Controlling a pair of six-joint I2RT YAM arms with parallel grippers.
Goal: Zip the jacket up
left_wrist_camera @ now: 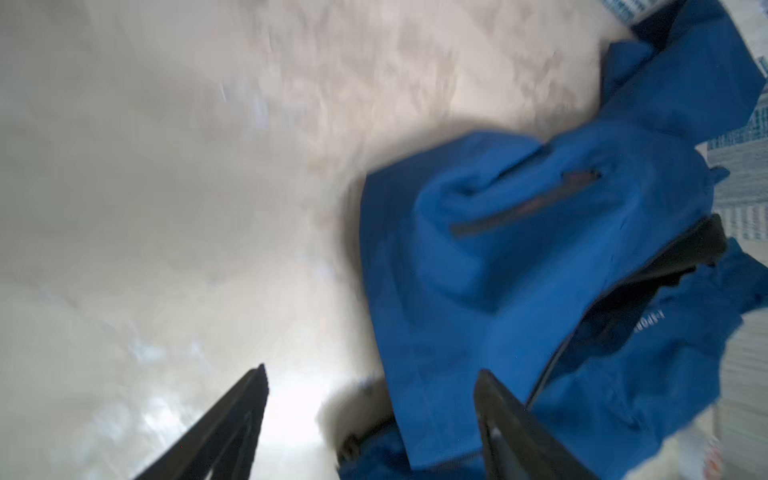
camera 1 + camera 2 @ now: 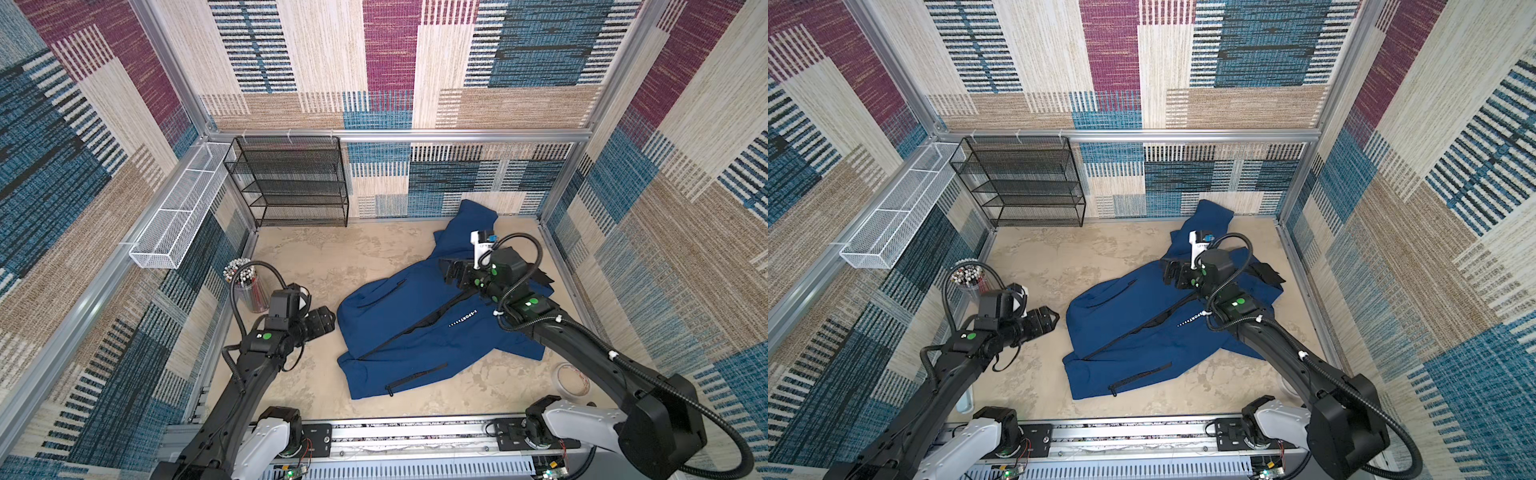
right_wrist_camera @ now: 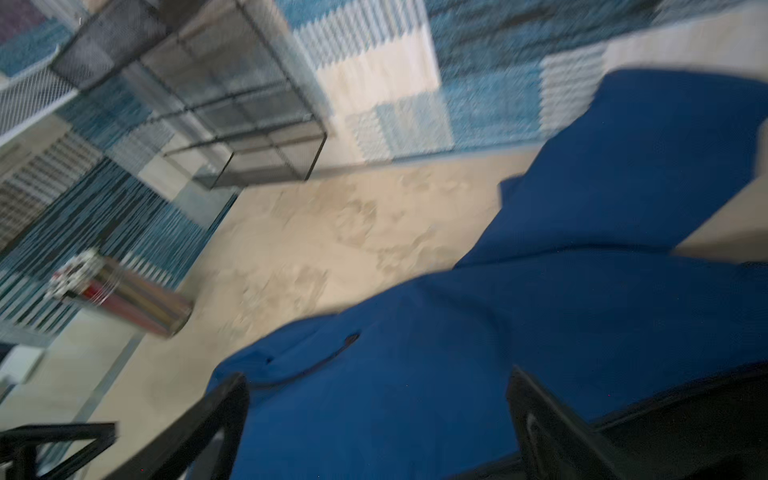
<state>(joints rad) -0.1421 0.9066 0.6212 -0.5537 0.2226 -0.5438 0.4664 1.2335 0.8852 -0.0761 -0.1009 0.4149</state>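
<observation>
Beneath the open right end effector [image 2: 451,271], beside the open left end effector [image 2: 329,321], lies the jacket [image 2: 415,332], ungripped.

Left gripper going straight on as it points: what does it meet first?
Probably the jacket: the left gripper points at its nearest edge, only bare table between; height is unclear.
</observation>
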